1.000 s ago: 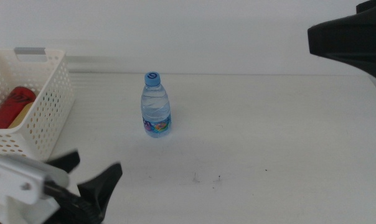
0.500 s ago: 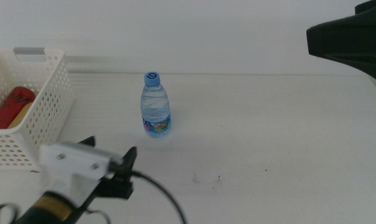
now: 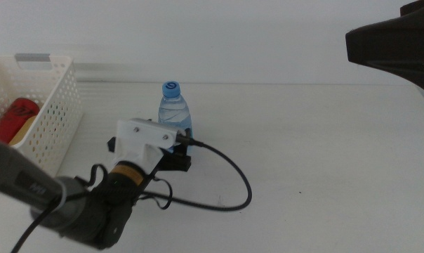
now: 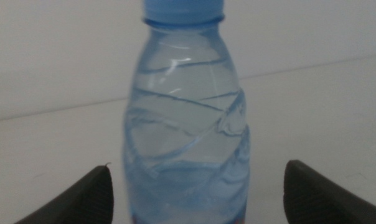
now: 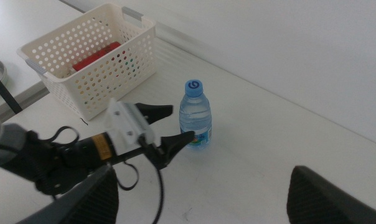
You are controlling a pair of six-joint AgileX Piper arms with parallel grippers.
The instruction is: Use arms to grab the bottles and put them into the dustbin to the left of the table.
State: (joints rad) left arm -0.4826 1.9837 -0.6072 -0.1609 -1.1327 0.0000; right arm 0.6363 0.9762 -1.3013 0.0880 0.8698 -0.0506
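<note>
Reaching in from the near left, the left gripper (image 3: 187, 151) has its jaws spread wide and empty, one on each side of the small clear water bottle (image 3: 175, 119) (the left wrist view shows a dark tip to either flank of it, neither touching). The bottle stands upright with its blue cap (image 3: 170, 88) on, a little left of the table's (image 3: 324, 154) centre. This looks like the approach step for the last standing bottle; the next move calls for pressing the jaws together on its body, low enough not to tip it, then lifting. Farther off at nine o'clock sits the white perforated dustbin (image 3: 54, 119), a red can (image 3: 14, 118) already lying inside. The right gripper (image 3: 391, 46) waits high at two o'clock, jaws apart and holding nothing.
</note>
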